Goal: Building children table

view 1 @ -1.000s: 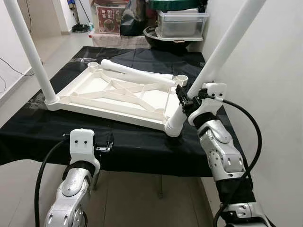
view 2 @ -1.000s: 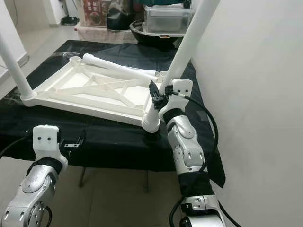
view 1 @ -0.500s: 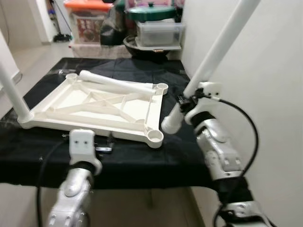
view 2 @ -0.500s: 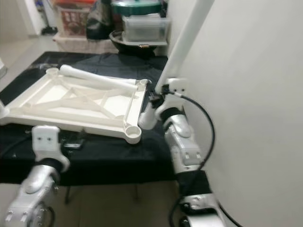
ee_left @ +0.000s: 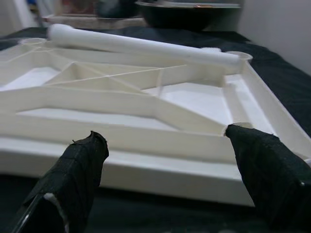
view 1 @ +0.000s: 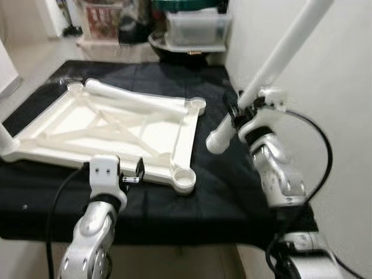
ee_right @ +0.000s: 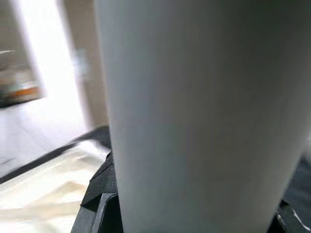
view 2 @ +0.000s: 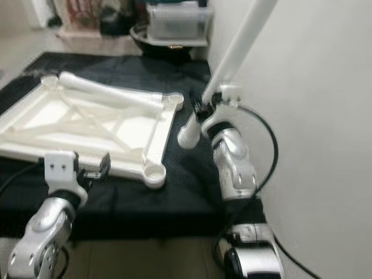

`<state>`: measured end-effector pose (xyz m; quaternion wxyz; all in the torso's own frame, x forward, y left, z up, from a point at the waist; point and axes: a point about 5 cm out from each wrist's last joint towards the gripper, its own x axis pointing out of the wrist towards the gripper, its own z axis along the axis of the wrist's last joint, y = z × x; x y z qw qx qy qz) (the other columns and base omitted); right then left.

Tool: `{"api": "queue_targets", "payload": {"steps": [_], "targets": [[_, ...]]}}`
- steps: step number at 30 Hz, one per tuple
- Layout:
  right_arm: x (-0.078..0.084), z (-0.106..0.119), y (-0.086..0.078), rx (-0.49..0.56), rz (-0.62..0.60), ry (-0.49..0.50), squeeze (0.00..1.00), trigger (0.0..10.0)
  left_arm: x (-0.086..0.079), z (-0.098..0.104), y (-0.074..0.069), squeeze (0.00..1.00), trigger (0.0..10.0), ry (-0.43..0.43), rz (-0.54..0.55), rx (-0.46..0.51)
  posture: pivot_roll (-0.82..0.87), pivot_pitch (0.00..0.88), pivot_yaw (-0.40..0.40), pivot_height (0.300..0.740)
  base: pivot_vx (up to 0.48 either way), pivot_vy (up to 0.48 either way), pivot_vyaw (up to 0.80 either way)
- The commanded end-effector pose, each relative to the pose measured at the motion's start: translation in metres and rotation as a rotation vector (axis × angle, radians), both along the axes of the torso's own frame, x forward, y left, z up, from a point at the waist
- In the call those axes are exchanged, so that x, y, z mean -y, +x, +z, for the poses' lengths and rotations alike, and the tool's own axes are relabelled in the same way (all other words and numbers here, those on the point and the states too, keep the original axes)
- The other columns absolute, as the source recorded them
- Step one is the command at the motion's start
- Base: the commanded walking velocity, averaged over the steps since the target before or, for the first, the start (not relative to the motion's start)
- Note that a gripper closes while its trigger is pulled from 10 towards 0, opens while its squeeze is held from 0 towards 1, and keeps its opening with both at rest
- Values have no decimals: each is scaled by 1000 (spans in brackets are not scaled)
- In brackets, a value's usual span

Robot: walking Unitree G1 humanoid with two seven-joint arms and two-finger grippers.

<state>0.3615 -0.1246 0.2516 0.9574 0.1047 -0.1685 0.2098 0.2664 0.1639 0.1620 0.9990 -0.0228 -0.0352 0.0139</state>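
Since 1 second ago the leg has come out of the near corner socket; my right tool grips it, tilted, above the black surface, beside the tabletop. It looks light, stiff and slick; I'd hold low. My left tool hangs wide at the near rim. Wall close right; room left.

Upturned tabletop, tilted leg aloft
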Motion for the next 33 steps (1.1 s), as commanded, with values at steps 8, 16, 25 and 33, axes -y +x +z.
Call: {"api": "queue_targets", "payload": {"steps": [8,16,25,33], "targets": [[5,3,13,-80,296,-10,0,10000,14,-9,-16,0,10000,9,-162,-31,77,59,-65,740,0,0,0],[-2,-2,29,-144,393,-65,0,10000,42,-19,-37,0,10000,-47,-323,-87,88,77,-72,740,0,0,0],[-17,2,37,-163,432,-43,0,10000,61,-16,-54,0,10000,-88,-386,-103,90,146,-80,740,0,0,0],[-26,-4,35,-187,529,-89,0,10000,62,-12,-61,0,10000,-105,-390,-109,90,184,-81,740,0,0,0]]}}
